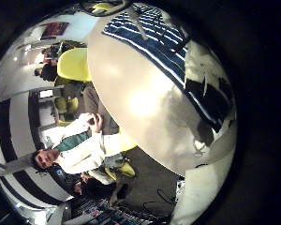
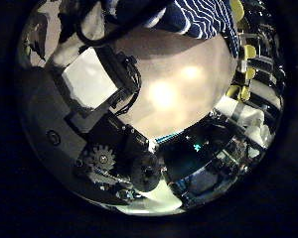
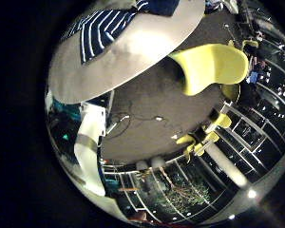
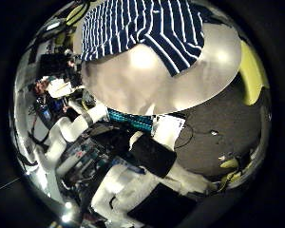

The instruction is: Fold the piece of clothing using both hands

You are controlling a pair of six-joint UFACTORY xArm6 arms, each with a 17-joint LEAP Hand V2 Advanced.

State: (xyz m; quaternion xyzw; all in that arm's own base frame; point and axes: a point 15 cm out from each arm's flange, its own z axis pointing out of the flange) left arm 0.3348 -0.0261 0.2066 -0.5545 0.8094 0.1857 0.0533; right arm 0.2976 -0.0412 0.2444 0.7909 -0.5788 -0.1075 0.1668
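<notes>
A striped piece of clothing (image 4: pixel 147 33) lies spread on a round table (image 4: pixel 152 85). In the right thumb side palm view it is some way from the palm, with bare tabletop between. It also shows in the right little finger side palm view (image 3: pixel 109 27), in the left little finger side palm view (image 1: pixel 155 37) and in the left thumb side palm view (image 2: pixel 194 18), at the far part of the table (image 2: pixel 179 84). My left hand (image 2: pixel 99 89) shows its fingers relaxed beside the table with nothing between them. My right hand is off the cloth, near the table's edge.
A chair (image 3: pixel 214 62) stands on the floor beside the table (image 3: pixel 133 62). Another chair (image 1: pixel 73 64) stands by the table's (image 1: pixel 150 103) other side. White arm parts (image 4: pixel 133 180) lie below the table edge.
</notes>
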